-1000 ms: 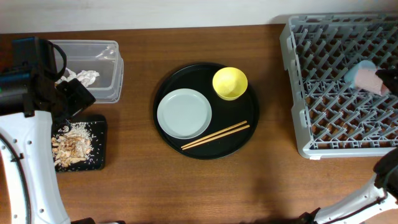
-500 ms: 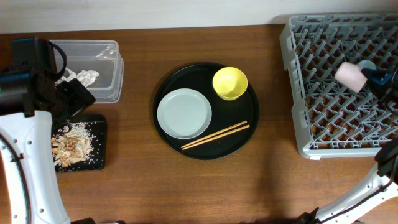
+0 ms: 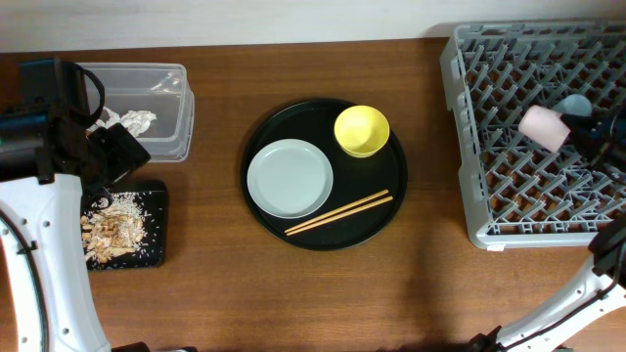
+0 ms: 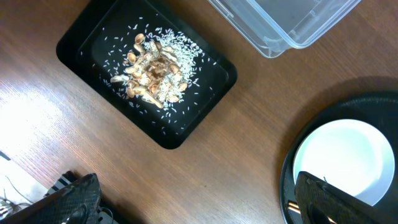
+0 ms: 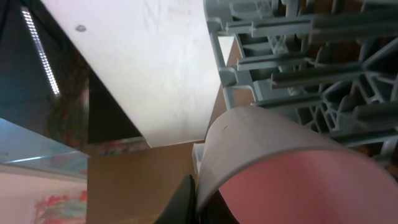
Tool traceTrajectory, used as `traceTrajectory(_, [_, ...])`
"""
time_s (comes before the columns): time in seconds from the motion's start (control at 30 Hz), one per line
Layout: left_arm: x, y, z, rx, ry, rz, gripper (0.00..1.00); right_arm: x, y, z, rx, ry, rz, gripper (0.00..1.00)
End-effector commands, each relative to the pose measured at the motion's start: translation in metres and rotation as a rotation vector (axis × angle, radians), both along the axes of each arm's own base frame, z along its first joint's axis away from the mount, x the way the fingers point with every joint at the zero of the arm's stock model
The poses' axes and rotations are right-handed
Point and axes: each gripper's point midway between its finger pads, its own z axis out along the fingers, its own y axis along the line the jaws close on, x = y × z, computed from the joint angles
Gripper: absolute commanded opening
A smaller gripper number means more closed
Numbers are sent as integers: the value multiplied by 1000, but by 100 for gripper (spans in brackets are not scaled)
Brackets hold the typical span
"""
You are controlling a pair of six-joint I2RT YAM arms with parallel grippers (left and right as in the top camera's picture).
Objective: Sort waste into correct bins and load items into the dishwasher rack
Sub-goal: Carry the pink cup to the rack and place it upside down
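My right gripper point(image 3: 579, 132) is shut on the pink cup point(image 3: 544, 127) and holds it tilted over the grey dishwasher rack point(image 3: 469, 147); the cup fills the right wrist view point(image 5: 292, 174). A light blue cup point(image 3: 576, 103) lies in the rack just behind it. My left gripper point(image 3: 108, 147) is open and empty between the clear tub point(image 3: 176, 117) and the flat black tray point(image 3: 156, 244). A white napkin point(image 3: 132, 121) lies in the tub. Food scraps point(image 3: 112, 227) lie in the tray, also in the left wrist view point(image 4: 152, 68). The plate point(image 3: 290, 178), yellow bowl point(image 3: 361, 130) and chopsticks point(image 3: 338, 212) sit on the round tray.
The round black tray point(image 3: 396, 191) sits mid-table between the bins and the rack. The plate's edge shows in the left wrist view point(image 4: 342, 155), with the tub's corner point(image 4: 280, 31) above. Bare wood lies along the front of the table.
My right gripper has carried the pink cup leftward over the rack, from near the right edge to left of the blue cup. The left arm has not moved.
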Motion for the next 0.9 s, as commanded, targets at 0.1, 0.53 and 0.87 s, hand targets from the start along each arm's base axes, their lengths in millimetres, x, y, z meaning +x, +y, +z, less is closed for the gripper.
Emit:
traceTrajectory(0.1, [-2, 1, 4, 7, -13, 3, 99, -11, 12, -48, -105, 220, 40, 4])
traceTrajectory(0.53, [-2, 1, 4, 7, -13, 3, 99, -45, -25, -50, -102, 305, -47, 11])
traceTrajectory(0.87, [-2, 1, 4, 7, -13, 3, 99, -59, -36, 19, -222, 330, -107, 43])
